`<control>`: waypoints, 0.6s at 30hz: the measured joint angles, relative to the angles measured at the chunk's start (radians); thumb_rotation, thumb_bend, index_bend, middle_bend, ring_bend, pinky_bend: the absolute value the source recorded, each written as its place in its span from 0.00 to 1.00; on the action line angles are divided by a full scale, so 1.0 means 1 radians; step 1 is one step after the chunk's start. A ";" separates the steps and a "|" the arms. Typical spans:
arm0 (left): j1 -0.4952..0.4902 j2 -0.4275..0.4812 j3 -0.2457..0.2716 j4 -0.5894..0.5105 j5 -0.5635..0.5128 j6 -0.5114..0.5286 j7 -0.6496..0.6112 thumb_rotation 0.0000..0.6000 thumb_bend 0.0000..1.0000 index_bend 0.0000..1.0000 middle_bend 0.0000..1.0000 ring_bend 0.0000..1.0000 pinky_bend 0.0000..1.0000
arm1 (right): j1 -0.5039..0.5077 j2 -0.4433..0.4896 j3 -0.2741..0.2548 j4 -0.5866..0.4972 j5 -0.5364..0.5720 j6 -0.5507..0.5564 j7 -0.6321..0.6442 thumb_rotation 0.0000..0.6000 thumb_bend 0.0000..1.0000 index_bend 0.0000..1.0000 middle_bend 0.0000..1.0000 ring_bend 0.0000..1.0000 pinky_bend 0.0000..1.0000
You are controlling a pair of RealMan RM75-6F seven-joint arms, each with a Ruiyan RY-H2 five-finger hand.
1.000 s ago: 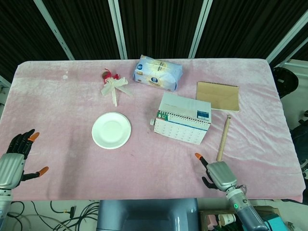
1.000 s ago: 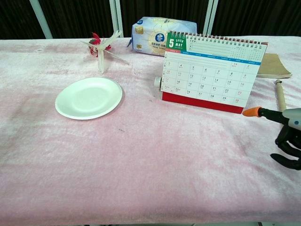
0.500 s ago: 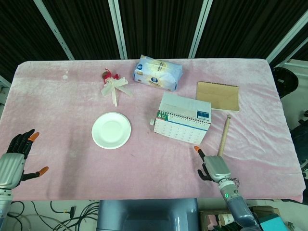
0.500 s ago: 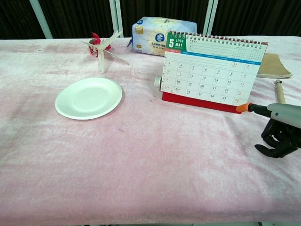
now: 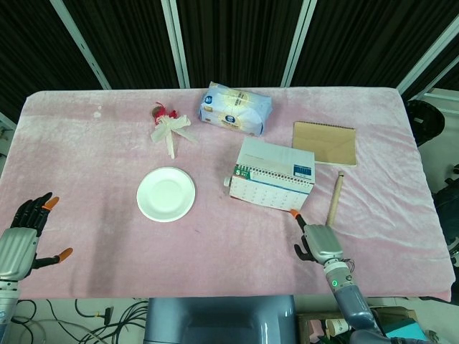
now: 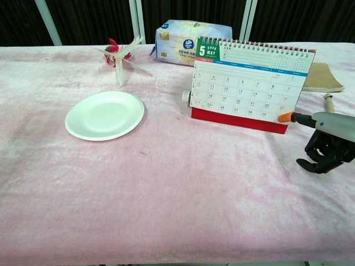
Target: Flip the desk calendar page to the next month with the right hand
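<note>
Calendar (image 6: 248,83) upright, May showing | my right hand (image 6: 327,141) at its near-right corner, one finger out, rest curled, holding nothing

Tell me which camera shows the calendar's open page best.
The chest view: the desk calendar faces it, with the May grid readable and the right hand at its lower corner. The head view shows the desk calendar from above, foreshortened.

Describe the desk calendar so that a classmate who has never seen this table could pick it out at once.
On the pink cloth-covered table, look right of the round white plate and in front of the blue tissue pack. The desk calendar stands there upright. Unlike the flat brown notebook behind it, it has a spiral top, a red base and a green corner marked 5 MAY.
</note>
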 measured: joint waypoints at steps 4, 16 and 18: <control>0.000 0.000 0.000 -0.001 -0.001 0.000 0.001 1.00 0.00 0.00 0.00 0.00 0.00 | 0.006 -0.002 -0.002 0.010 0.020 0.002 0.001 1.00 0.41 0.00 0.82 0.85 0.93; 0.003 0.003 -0.010 -0.006 -0.011 0.009 -0.004 1.00 0.00 0.00 0.00 0.00 0.00 | 0.017 -0.004 -0.021 0.037 0.037 0.009 0.025 1.00 0.41 0.00 0.82 0.85 0.93; 0.004 0.004 -0.012 -0.006 -0.013 0.011 -0.004 1.00 0.00 0.00 0.00 0.00 0.00 | 0.018 -0.005 -0.024 0.042 0.039 0.010 0.028 1.00 0.41 0.00 0.82 0.85 0.93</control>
